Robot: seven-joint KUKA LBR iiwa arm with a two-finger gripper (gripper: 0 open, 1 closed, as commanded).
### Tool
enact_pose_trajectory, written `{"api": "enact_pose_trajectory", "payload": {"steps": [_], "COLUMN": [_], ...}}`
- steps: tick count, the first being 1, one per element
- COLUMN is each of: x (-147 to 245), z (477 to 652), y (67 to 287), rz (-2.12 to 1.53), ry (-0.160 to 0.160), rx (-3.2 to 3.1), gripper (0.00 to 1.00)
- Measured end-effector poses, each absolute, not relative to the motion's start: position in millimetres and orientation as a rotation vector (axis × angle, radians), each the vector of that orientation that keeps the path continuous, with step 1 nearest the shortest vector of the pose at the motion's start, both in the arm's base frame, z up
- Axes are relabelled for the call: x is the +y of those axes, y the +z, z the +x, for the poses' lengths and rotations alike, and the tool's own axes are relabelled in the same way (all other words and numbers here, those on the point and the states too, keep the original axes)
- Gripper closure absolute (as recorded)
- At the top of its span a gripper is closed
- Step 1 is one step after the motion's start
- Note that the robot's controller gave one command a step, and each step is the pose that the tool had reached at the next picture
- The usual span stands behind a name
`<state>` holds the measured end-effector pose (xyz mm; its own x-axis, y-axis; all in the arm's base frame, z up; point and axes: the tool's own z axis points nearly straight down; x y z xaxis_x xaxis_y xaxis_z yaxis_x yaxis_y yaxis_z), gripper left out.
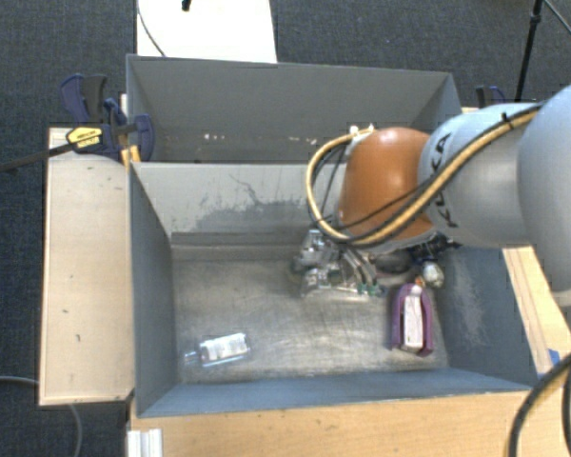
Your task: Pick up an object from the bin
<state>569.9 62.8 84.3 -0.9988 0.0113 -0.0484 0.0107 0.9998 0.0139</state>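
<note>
Looks like you're at the reach-down step: gripper (328, 272) low in the bin (152, 284), can't tell if it's clenched or loose, purple bottle (412, 320) lying just beside it — so check the grip before lifting.

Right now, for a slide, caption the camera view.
Gripper low in the grey bin beside a purple bottle; clear packet lower left.

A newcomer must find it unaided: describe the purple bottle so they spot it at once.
Find the grey metal bin and go to the right side of its floor, just below the arm's orange cover. There sits a small purple bottle with a pale label. The clear packet at front left, by contrast, has no colour.
</note>
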Motion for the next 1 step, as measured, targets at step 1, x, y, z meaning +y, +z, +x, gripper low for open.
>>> {"api": "enact_pose_trajectory", "payload": {"steps": [1], "x": [62.4], "z": [568.9], "y": [205.3], "rz": [-0.258], "ry": [0.000], "rx": [3.121], "gripper": [1.00]}}
